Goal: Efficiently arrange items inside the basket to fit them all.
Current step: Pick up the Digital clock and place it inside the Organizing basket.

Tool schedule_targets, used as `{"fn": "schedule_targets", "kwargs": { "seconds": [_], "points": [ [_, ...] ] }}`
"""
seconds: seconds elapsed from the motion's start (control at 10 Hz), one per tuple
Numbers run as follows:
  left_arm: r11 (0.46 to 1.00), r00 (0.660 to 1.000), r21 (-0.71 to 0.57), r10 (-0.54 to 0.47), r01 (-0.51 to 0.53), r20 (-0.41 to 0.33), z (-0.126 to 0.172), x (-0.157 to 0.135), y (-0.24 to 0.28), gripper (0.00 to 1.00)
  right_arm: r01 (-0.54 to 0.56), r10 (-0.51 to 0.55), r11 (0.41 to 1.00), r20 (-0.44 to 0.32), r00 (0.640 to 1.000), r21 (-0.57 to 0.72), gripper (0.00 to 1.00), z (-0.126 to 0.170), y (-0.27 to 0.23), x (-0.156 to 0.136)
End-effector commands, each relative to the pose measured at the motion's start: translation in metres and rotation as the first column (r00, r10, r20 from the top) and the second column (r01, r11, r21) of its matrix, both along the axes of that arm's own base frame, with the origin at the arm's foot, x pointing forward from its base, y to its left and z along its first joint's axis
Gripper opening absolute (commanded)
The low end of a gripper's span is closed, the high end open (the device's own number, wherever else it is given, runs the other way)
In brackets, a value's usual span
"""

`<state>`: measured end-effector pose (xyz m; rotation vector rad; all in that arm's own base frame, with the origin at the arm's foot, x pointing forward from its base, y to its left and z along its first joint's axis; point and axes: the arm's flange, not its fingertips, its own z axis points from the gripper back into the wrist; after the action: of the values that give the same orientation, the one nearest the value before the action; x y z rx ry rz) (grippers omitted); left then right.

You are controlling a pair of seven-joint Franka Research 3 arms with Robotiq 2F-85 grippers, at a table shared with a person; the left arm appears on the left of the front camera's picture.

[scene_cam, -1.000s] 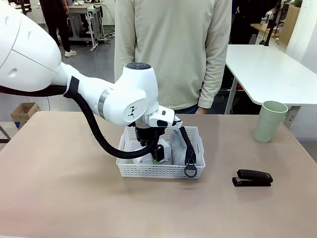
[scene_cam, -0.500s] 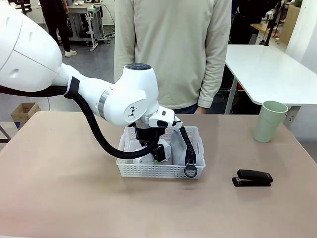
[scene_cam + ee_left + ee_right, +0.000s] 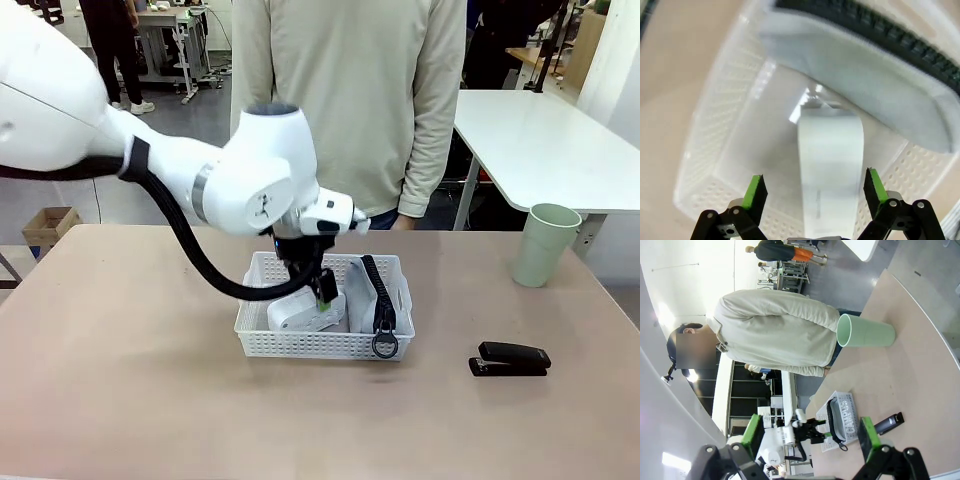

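table point(image 3: 130, 400): tan top, shared with a person point(image 3: 350, 110) standing at the far side.
basket point(image 3: 300, 345): white lattice, near the table's middle. two of the four items lie in it, so by this count the task is about half done.
grey pouch point(image 3: 395, 290): in the basket, along its right wall, black zipper uppermost, ring pull hanging over the front rim.
pale green cup point(image 3: 543, 245): upright on the table, well apart from the basket to the right, not yet packed.
white block point(image 3: 300, 315): in the basket, left of the pouch. the wrist view shows it lying flat on the floor.
black stapler point(image 3: 510, 359): on the table right of the basket, not yet packed.
left gripper point(image 3: 318, 292): just above the block, jaws spread wide, nothing held. the green pads stand clear on either side of the block.
right gripper point(image 3: 810, 432): raised well off the table, jaws wide, empty.
hard to make out: the left arm is motion-blurred. the pouch hides the basket floor beneath it, so the room left for cup and stapler is uncertain. print on the block is too faint to read.
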<state>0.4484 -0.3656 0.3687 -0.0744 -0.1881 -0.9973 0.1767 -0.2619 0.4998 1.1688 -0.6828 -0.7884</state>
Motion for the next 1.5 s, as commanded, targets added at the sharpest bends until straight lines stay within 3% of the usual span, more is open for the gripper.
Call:
{"fn": "schedule_targets", "kwargs": {
  "seconds": [0.0,0.2,0.3,0.5,0.7,0.8,0.9,1.0,1.1,1.3,1.4],
  "points": [
    [0.995,0.993,-0.097,0.015,-0.004,0.113,0.068,-0.023,0.015,1.00,-0.002,0.002,1.000,0.028,1.000,0.001,1.00,0.002,-0.001,0.002],
    [0.979,0.986,-0.202,0.036,-0.002,0.164,0.119,-0.045,0.037,1.00,-0.002,0.002,1.000,0.028,1.000,0.001,1.00,0.002,-0.001,0.002],
    [0.966,0.991,-0.257,0.012,0.023,0.135,0.139,-0.056,0.055,1.00,-0.002,0.002,1.000,0.028,1.000,0.001,1.00,0.002,-0.001,0.002],
    [0.938,0.984,-0.344,0.106,-0.051,0.144,0.181,-0.068,0.120,1.00,-0.002,0.002,1.000,0.028,1.000,0.001,1.00,0.002,-0.001,0.002],
    [0.883,0.949,-0.405,0.301,-0.238,0.099,0.207,-0.071,0.208,1.00,-0.002,0.002,1.000,0.028,1.000,0.001,1.00,0.002,-0.001,0.002],
    [0.830,0.941,-0.469,0.338,-0.302,-0.007,0.211,-0.074,0.262,1.00,-0.002,0.002,1.000,0.028,1.000,0.001,1.00,0.002,-0.001,0.002],
    [0.749,0.899,-0.518,0.425,-0.413,-0.103,0.208,-0.077,0.320,1.00,-0.002,0.002,1.000,0.028,1.000,0.001,1.00,0.002,-0.001,0.002],
    [0.648,0.892,-0.625,0.402,-0.436,-0.205,0.198,-0.088,0.383,1.00,-0.002,0.002,1.000,0.028,1.000,0.001,1.00,0.002,-0.001,0.002],
    [0.509,0.890,-0.742,0.367,-0.436,-0.271,0.184,-0.102,0.436,1.00,-0.002,0.002,1.000,0.028,1.000,0.001,1.00,0.002,-0.001,0.002],
    [0.157,0.842,-0.886,0.418,-0.437,-0.342,0.144,-0.144,0.521,1.00,-0.002,0.002,1.000,0.028,1.000,0.001,1.00,0.002,-0.001,0.002],
    [-0.018,0.784,-0.893,0.472,-0.449,-0.404,0.115,-0.168,0.557,1.00,-0.002,0.002,1.000,0.028,1.000,0.001,1.00,0.002,-0.001,0.002]
  ]
}}
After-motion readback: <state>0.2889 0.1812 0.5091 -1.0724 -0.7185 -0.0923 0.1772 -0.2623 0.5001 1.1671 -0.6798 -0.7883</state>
